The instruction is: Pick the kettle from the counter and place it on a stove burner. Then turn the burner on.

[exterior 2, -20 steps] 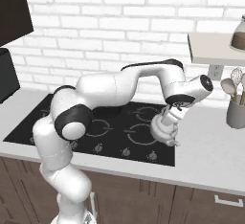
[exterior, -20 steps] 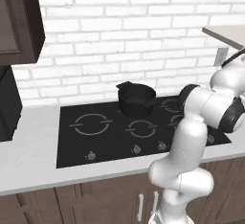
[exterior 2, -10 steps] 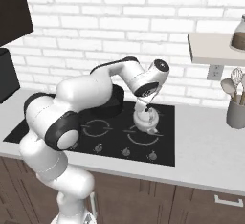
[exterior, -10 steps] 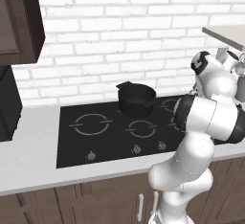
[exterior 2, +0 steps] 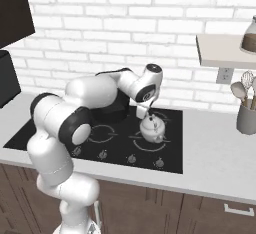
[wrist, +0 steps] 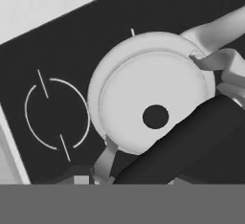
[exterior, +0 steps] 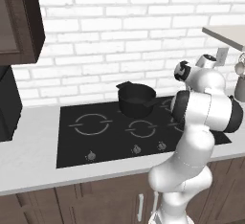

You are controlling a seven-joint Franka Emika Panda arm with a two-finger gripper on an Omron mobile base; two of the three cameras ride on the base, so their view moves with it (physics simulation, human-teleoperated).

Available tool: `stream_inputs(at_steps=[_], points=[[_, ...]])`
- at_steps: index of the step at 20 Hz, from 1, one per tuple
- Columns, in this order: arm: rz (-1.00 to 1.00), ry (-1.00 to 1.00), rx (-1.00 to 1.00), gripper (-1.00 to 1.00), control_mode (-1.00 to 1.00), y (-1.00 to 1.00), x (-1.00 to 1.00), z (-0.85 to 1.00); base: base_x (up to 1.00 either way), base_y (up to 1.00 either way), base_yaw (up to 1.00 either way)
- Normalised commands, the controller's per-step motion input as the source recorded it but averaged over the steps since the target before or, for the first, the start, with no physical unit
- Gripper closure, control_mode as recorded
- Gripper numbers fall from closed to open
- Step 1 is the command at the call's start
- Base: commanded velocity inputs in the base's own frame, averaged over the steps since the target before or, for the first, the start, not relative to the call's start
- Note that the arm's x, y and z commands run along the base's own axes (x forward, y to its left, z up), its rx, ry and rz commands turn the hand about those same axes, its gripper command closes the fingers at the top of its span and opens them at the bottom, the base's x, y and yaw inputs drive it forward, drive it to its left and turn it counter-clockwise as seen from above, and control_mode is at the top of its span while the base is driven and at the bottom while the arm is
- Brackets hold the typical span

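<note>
I'm seeing the small silvery-grey metal kettle with the rounded body and knobbed lid (exterior 2: 152, 129) sitting over the black glass cooktop (exterior 2: 115, 150), on the right half of the glass, near the front right ring marking (exterior 2: 148, 147); whether its base is touching the glass I can't tell for sure from the right base view. The two-finger gripper (exterior 2: 145, 114) is hanging just above the kettle, pointing down at its arched handle. In the hand view I'm looking straight down on the kettle lid (wrist: 152, 101), with a dark band (wrist: 191, 141) crossing the lower right and the spout (wrist: 217, 29) reaching to the upper right. The finger tips are sitting at the handle, and they appear closed on it, though the tips are mostly hidden there. A smaller thin grey ring marking (wrist: 56, 113) is lying beside the kettle on the bare glass, apart from it.

The black saucepan with a side handle (exterior: 136, 100) is standing on the far middle of the cooktop, well apart from the kettle. The smooth pale off-white worktop (exterior 2: 220, 160) is running right of the cooktop, with a grey utensil holder (exterior 2: 246, 118) at its far right, near the white brick wall (exterior 2: 125, 23).
</note>
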Motion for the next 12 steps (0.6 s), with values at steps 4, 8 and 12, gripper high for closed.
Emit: stream_inputs(at_steps=[4,8,12], points=[[0.00,0.23,-0.11,1.00,-1.00,-0.04,0.29,-0.33,0.00,0.00,0.00],[0.00,0.20,-0.04,1.00,-1.00,-0.02,0.01,-0.32,0.00,0.00,0.00],[0.00,0.12,0.06,1.00,-1.00,0.00,0.00,-0.17,0.00,0.00,0.00]])
